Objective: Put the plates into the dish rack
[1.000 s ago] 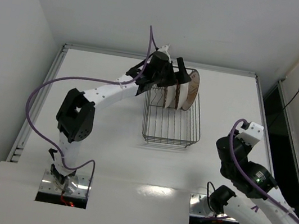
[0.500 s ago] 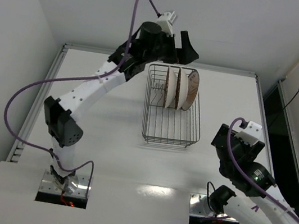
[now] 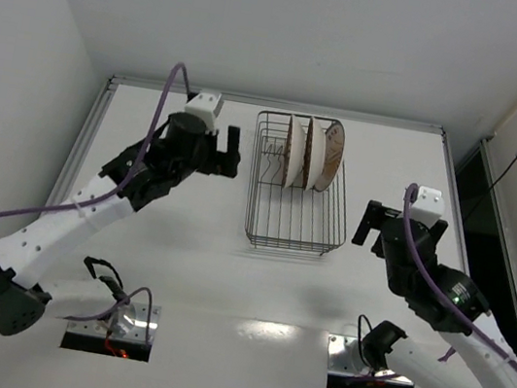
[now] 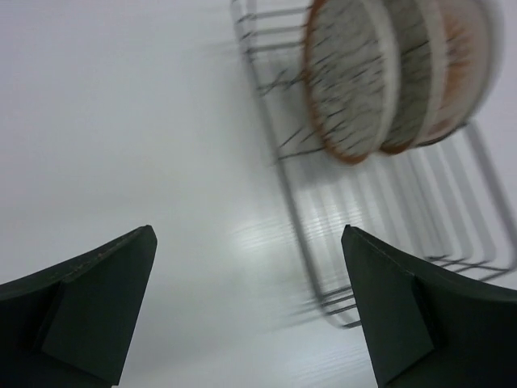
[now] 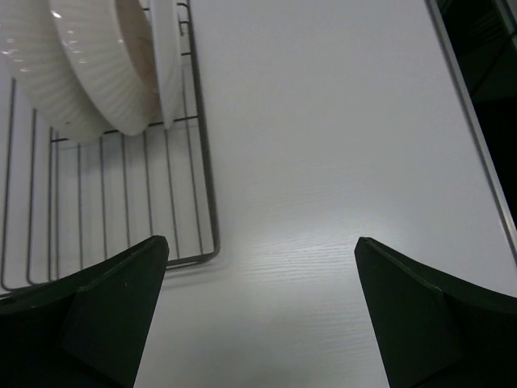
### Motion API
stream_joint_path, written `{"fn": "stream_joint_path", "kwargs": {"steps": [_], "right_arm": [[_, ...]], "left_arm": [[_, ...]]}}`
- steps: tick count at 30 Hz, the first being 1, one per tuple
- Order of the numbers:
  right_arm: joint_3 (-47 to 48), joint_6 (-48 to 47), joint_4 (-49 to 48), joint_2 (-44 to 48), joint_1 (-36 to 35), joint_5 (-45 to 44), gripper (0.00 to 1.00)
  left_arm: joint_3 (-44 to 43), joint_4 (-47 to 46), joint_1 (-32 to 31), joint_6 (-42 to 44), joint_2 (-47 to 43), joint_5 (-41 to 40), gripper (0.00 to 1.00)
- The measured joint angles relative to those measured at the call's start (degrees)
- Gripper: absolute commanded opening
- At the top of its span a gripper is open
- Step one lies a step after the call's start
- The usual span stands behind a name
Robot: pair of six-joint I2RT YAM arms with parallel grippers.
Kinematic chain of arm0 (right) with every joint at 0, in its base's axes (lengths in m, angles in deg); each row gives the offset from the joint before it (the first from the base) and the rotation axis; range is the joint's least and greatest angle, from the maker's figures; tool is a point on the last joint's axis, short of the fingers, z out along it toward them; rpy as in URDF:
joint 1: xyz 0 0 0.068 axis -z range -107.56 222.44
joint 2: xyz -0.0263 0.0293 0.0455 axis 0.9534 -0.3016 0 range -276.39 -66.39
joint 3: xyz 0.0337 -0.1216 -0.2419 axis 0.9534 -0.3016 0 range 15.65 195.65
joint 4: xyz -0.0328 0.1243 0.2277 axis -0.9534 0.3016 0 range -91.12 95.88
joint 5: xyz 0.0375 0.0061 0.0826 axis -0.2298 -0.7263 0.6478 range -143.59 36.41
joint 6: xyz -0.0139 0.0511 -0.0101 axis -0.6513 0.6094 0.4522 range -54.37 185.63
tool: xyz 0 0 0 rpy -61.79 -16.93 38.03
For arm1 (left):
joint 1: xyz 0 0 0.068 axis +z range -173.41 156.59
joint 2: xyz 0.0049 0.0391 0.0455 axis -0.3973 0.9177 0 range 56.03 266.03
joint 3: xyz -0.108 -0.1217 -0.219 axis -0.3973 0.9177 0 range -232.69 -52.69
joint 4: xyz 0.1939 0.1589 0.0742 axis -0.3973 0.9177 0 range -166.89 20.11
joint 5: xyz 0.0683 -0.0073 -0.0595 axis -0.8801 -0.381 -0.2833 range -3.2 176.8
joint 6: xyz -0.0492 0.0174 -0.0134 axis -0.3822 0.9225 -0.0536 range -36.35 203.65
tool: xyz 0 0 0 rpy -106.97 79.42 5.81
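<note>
Three plates (image 3: 310, 153) stand on edge side by side in the far half of the dark wire dish rack (image 3: 295, 222). My left gripper (image 3: 229, 153) hangs open just left of the rack's far end, clear of it, with nothing between its fingers. The left wrist view shows the plates (image 4: 355, 81) ahead and to the right in the blurred rack (image 4: 317, 283), beyond the left gripper (image 4: 247, 234). My right gripper (image 3: 369, 223) is open and empty right of the rack's near corner. In the right wrist view the pale plate undersides (image 5: 89, 65) and the rack (image 5: 208, 186) lie left of the right gripper (image 5: 260, 242).
The white table ends in a raised metal rail at the left (image 3: 74, 165) and at the back. A dark gap (image 3: 490, 221) runs along its right edge. A purple cable (image 3: 156, 129) loops above the left arm.
My left gripper has pulled up and away from the plates in the rack, swinging left and nearer. My right gripper has opened and moved toward the rack's right side.
</note>
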Motion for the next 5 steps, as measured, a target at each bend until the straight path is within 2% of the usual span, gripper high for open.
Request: {"fn": "stream_joint_path", "kwargs": {"steps": [5], "right_arm": [[5.7, -3.6, -0.4, -2.5, 0.0, 4.3, 1.0]], "left_arm": [[19.3, -0.8, 0.2, 3.0, -11.7, -11.9, 1.0]]}}
